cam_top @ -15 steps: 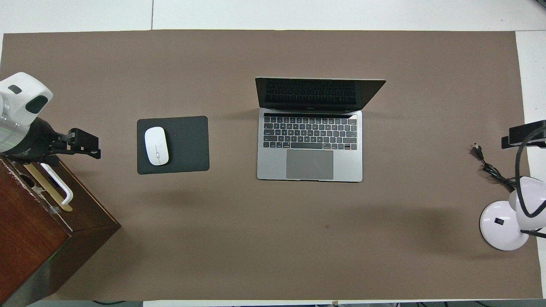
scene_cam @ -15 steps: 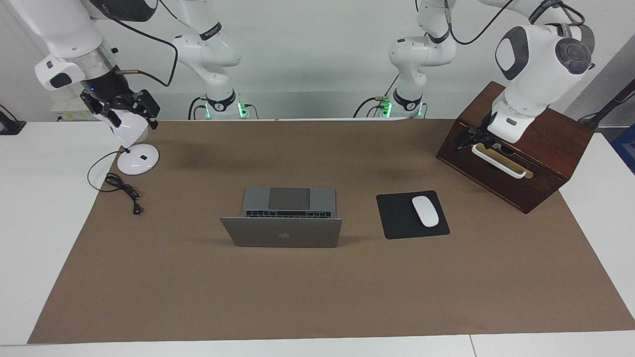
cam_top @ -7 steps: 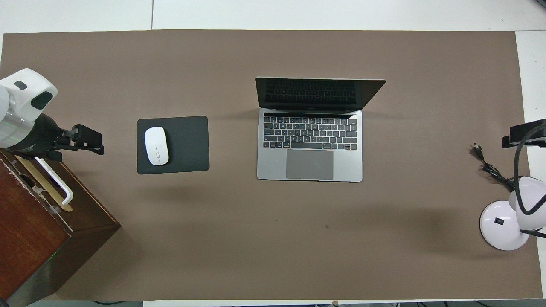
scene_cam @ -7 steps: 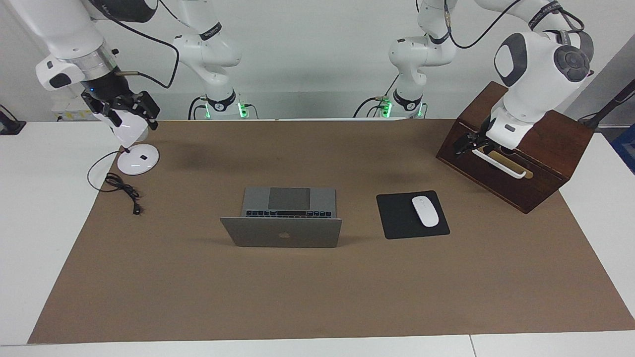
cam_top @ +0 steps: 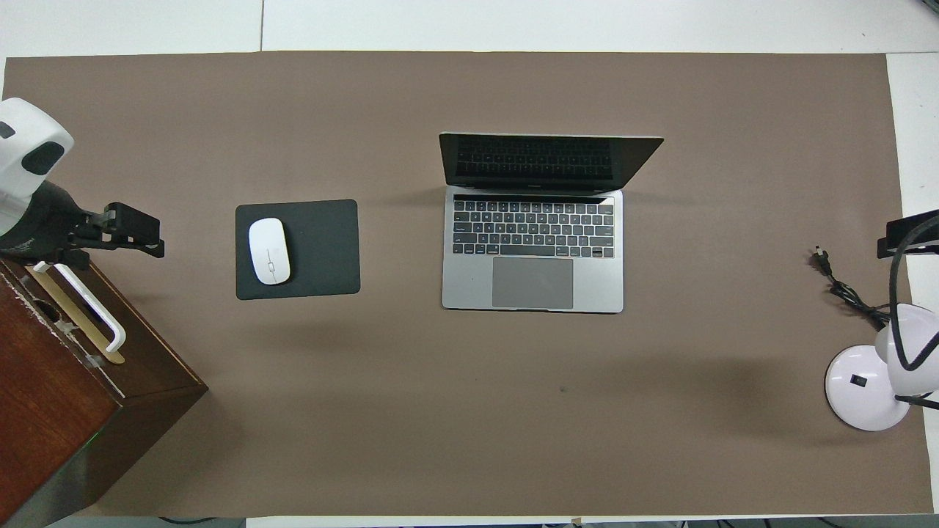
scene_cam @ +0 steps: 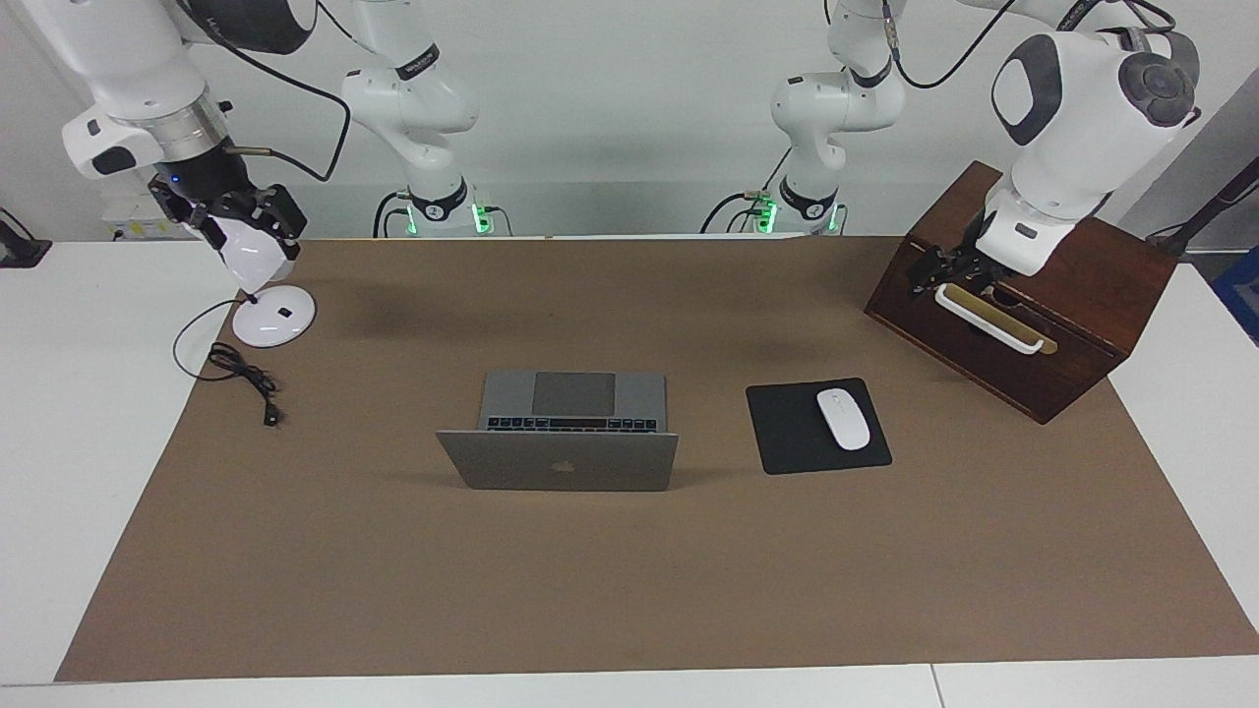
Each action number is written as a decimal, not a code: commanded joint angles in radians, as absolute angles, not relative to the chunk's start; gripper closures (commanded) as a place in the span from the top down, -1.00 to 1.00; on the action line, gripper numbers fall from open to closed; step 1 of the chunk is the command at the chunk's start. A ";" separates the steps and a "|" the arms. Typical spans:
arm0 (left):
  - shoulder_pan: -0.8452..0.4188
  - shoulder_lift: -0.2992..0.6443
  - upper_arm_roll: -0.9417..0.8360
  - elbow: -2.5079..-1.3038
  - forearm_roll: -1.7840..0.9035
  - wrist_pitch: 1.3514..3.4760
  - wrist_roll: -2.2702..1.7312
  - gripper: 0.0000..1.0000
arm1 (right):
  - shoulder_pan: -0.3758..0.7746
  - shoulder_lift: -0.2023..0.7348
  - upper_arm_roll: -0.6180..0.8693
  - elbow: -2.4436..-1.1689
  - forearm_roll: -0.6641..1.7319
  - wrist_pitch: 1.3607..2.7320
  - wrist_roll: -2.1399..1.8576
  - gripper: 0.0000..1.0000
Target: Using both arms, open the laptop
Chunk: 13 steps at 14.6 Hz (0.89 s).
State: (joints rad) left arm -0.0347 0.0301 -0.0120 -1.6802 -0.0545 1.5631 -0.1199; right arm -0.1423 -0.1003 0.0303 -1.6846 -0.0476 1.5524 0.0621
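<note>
1. The laptop point(scene_cam: 561, 433) was seen standing near the middle of the desk point(scene_cam: 629, 590), on the brown mat that covers most of the desk.
2. Its lid was already raised, tilted up from the base, so that the dark keyboard and the trackpad were shown in the overhead view and the apple logo in the facing view.
3. The opening was therefore judged to be done, or all but done; at most a further tilt of the lid could be left.
4. The left gripper point(scene_cam: 934, 270) was held over the wooden box point(scene_cam: 1072, 324) at the left arm's end of the desk, close above the box's white handle point(scene_cam: 987, 320), well apart from the laptop.
5. Its jaws were taken to stand apart, and nothing was seen between them.
6. The right gripper point(scene_cam: 236, 211) was held up over the white desk lamp point(scene_cam: 272, 315) near the corner at the right arm's end, close to the robots' edge.
7. Its jaws were apart.
8. The white mouse point(scene_cam: 843, 419) was found lying on the black mouse pad point(scene_cam: 787, 433) beside the laptop, toward the left arm's end.
9. Neither gripper was touching the laptop.
</note>
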 commanded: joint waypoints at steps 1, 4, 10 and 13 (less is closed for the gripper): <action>-0.043 0.040 -0.003 -1.661 -0.037 1.542 -0.109 1.00 | -0.152 -0.132 0.044 -1.723 -0.072 1.565 0.066 1.00; -0.041 0.038 -0.005 -1.660 -0.037 1.531 -0.107 1.00 | -0.152 -0.132 0.046 -1.726 -0.071 1.566 0.067 1.00; -0.041 0.037 -0.009 -1.664 -0.037 1.528 -0.110 1.00 | -0.143 -0.132 0.046 -1.724 -0.069 1.568 0.064 1.00; -0.043 0.038 -0.009 -1.663 -0.037 1.540 -0.118 1.00 | -0.144 -0.130 0.046 -1.721 -0.060 1.572 0.066 1.00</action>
State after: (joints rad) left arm -0.0347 0.0305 -0.0126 -1.6802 -0.0545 1.5519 -0.1188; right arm -0.1369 -0.1076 0.0365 -1.6956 -0.0483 1.5524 0.0621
